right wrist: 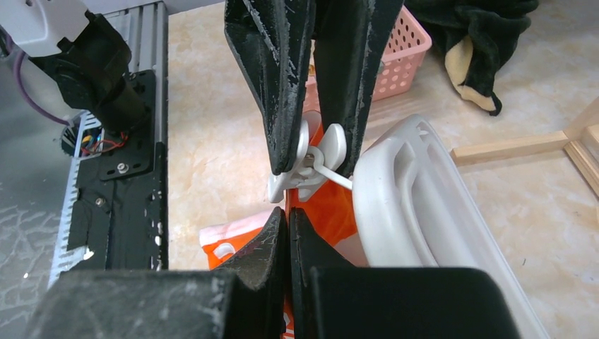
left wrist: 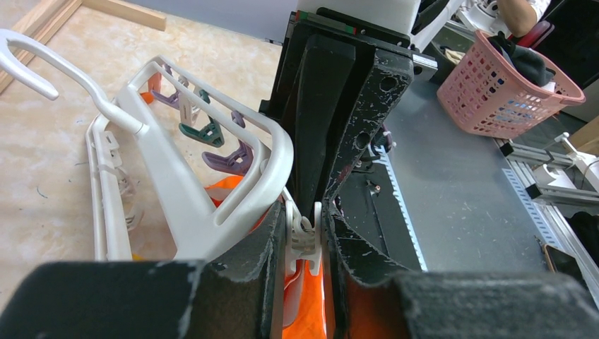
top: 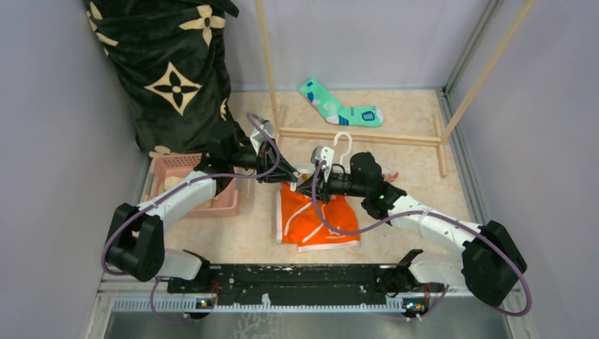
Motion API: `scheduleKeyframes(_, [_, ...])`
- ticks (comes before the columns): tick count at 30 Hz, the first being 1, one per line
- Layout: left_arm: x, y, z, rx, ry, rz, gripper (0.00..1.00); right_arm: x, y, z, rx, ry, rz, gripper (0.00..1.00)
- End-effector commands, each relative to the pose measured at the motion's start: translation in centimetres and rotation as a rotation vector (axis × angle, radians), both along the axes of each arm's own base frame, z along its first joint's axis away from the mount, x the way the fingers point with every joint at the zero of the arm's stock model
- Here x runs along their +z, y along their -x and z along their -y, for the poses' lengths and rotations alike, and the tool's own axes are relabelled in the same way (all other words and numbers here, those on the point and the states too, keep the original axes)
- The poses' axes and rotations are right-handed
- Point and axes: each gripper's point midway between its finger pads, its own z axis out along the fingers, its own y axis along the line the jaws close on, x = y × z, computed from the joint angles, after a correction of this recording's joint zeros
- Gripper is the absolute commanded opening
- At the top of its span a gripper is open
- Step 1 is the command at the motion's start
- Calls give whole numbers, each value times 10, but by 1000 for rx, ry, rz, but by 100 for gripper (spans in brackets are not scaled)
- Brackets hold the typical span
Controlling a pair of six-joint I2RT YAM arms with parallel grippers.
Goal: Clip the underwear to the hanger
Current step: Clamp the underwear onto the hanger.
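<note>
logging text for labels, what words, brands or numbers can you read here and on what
No text can be read in any view.
orange underwear: white marks, too small and blurred to read.
black blanket: cream flower motifs only, no letters.
teal sock: pattern only, no readable words.
</note>
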Motion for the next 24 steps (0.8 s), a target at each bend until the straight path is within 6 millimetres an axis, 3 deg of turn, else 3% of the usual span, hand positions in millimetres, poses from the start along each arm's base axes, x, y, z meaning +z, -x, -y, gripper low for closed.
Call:
scheduleKeyframes(1, [3, 7, 0, -42, 12, 34, 2, 49, -14, -2, -31, -90, 107, 0])
scheduleKeyframes(17, [-1, 5, 1, -30, -2, 37, 3, 67, 0, 0, 18, -143, 110, 0])
scheduleKeyframes(24, [-2, 5, 0, -24, -6, 42, 12, 66, -5, -2, 2, -139, 105, 0])
